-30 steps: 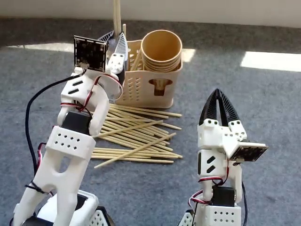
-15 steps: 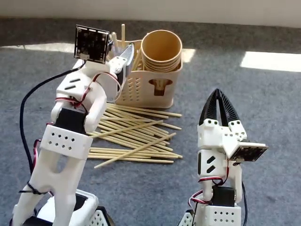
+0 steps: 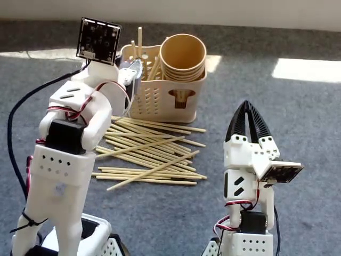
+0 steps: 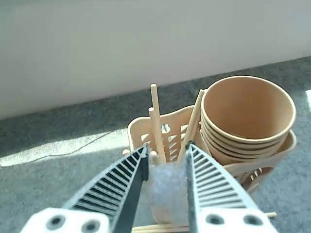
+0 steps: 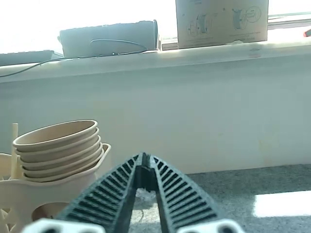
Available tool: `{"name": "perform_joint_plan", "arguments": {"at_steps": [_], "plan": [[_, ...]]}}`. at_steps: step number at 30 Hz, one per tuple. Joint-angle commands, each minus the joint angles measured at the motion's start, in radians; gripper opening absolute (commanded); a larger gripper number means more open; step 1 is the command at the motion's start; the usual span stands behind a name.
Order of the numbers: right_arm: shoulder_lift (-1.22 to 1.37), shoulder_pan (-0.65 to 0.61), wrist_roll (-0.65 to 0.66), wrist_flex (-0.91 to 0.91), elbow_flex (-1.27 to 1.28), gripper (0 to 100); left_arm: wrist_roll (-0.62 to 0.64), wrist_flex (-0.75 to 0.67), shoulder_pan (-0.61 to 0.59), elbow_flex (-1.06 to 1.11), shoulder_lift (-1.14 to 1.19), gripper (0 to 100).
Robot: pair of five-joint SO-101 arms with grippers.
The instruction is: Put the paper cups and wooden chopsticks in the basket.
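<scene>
Daylight fell in bright patches on the grey carpet [image 3: 303, 69] at upper right; the window [image 5: 73, 12] glared white.

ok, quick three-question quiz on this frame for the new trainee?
1. True or false: the right gripper is open.
2. The paper cups sit: A) stacked in the basket, B) on the carpet, C) on a plate.
3. Fill in: the left gripper, above the basket, is ___.
Key: 1 false; 2 A; 3 open.
</scene>
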Motion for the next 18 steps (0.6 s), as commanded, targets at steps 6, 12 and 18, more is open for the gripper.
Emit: {"name": "perform_joint_plan", "arguments": {"at_steps": [6,12,18], "plan": [[-0.016,0.007,0.009,0.002,0.105,0.6,-0.025,0.295,-0.004,-0.208,-0.01,13],[-0.018,0.012,0.006,-0.002,0.105,0.6,-0.175,0.442,0.074,-0.217,-0.01,13],[-0.018,0.038,0.003,-0.004,0.105,0.6,-0.269,0.474,0.147,-0.107,-0.008,13]]}}
